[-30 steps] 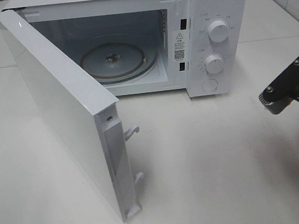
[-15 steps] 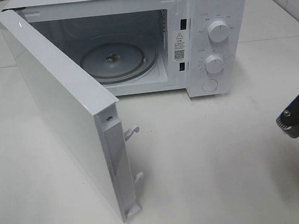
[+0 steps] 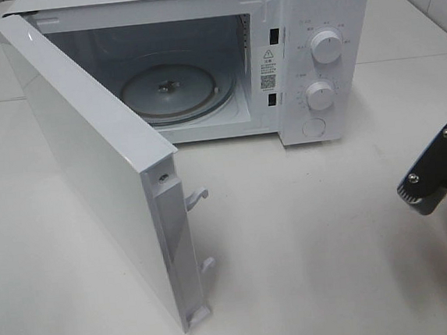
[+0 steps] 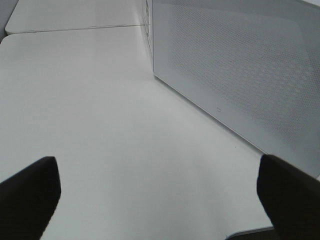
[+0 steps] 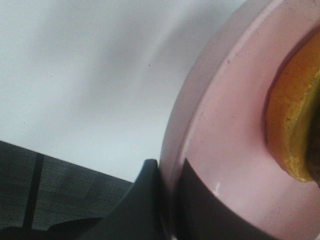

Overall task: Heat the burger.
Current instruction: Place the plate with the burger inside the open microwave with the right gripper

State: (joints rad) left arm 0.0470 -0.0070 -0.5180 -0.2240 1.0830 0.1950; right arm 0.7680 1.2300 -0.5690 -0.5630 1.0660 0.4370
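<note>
In the right wrist view my right gripper (image 5: 170, 200) is shut on the rim of the pink plate (image 5: 225, 140), one finger under it and one on top. The burger (image 5: 292, 125) rests on that plate; only its orange-yellow edge shows at the frame's border. From the high camera only part of the right arm (image 3: 440, 176) and a sliver of the plate are visible at the right edge, and the burger is out of that frame. My left gripper (image 4: 160, 200) is open over bare table, its fingertips (image 4: 30, 192) wide apart, facing the outer face of the microwave door (image 4: 240, 75).
The white microwave (image 3: 331, 56) stands at the back of the table. Its door (image 3: 98, 163) is swung out toward the front left. The glass turntable (image 3: 174, 89) inside carries nothing. Two knobs (image 3: 326, 46) sit on the right panel.
The right arm dropped lower and drew toward the right edge, then came back slightly left. Its lower finger has left the high view. Microwave and door are unchanged.
</note>
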